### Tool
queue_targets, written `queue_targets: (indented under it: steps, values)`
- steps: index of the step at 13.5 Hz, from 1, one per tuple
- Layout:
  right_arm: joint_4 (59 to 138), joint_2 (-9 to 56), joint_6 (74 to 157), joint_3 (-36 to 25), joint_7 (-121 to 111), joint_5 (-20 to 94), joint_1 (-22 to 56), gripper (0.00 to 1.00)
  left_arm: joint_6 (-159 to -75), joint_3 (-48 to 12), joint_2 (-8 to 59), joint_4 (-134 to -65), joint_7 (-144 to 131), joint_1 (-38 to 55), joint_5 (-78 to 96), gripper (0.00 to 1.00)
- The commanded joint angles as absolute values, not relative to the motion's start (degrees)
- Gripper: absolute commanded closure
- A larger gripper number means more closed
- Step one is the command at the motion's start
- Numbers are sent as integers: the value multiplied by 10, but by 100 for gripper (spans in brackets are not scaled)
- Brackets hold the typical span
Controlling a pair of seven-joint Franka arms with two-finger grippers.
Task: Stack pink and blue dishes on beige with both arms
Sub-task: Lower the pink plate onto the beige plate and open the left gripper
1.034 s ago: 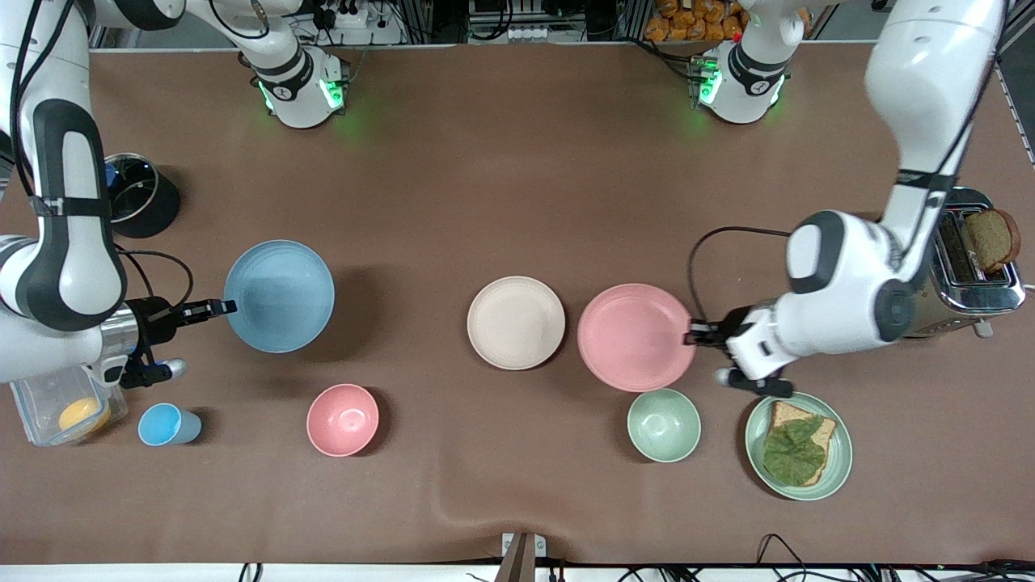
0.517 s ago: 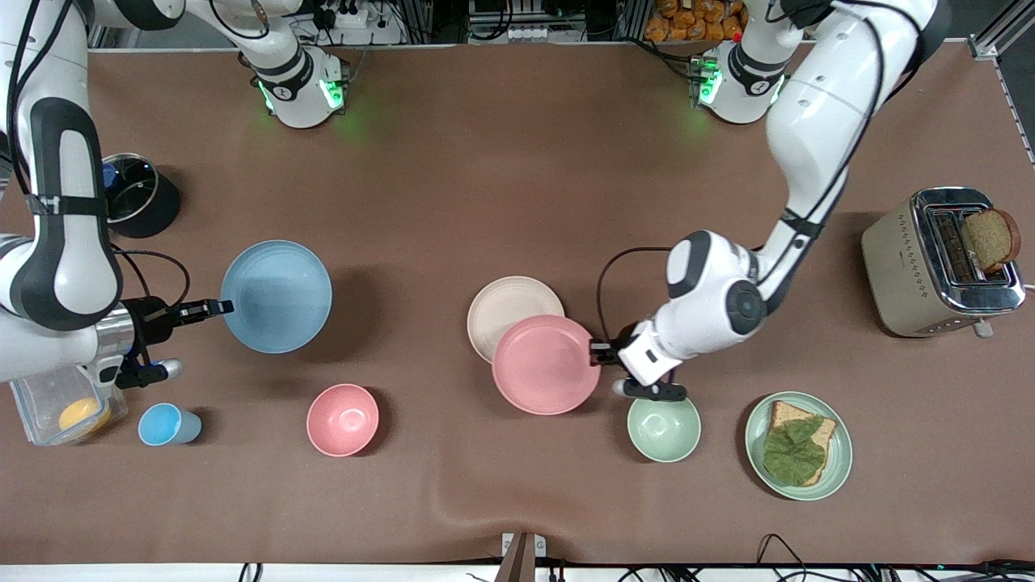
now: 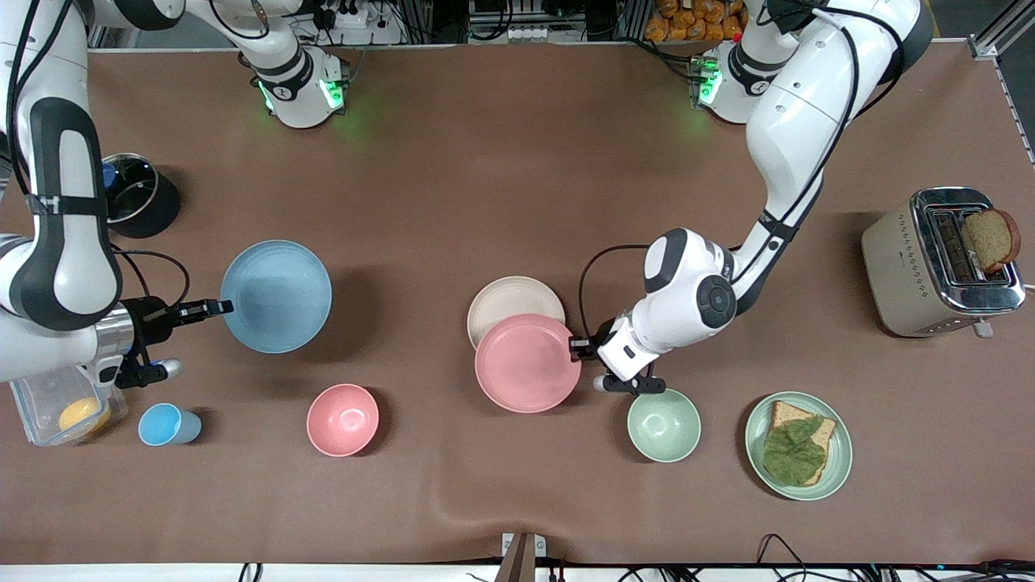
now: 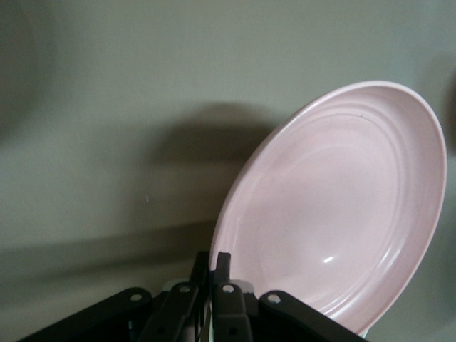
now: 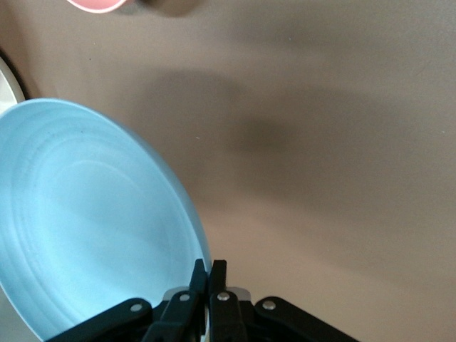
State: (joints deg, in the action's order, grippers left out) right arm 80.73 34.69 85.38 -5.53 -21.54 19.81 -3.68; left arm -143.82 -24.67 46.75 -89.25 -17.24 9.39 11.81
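Pale pink, the flat round matte plate point(image 3: 527, 364) has travelled in the left gripper point(image 3: 576, 347), jaws clamped on its rim, and now overlaps the cream-beige flat plate point(image 3: 509, 303); release seems close. The right gripper point(image 3: 220, 306) keeps its jaws clamped on the light blue flat plate point(image 3: 276, 296), held up over the brown tabletop point(image 3: 485, 162) toward the right arm's end.

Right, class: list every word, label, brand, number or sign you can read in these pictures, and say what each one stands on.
None can be read.
Toaster: a small dark mark on its side, too small to read.
Pink plate, blue plate, beige plate: plain, no print.
Left gripper and right gripper: no lettering visible, in the front view or either wrist view.
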Motion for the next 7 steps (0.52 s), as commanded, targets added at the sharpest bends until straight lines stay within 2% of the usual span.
queue_targets:
  steps: [1, 7]
  values:
    - [806, 339, 845, -53, -207, 190, -38, 100, -1440, -268, 458, -925, -204, 99, 143, 100]
    - [806, 339, 845, -54, -207, 190, -38, 100, -1438, -268, 448, -962, -209, 97, 136, 100]
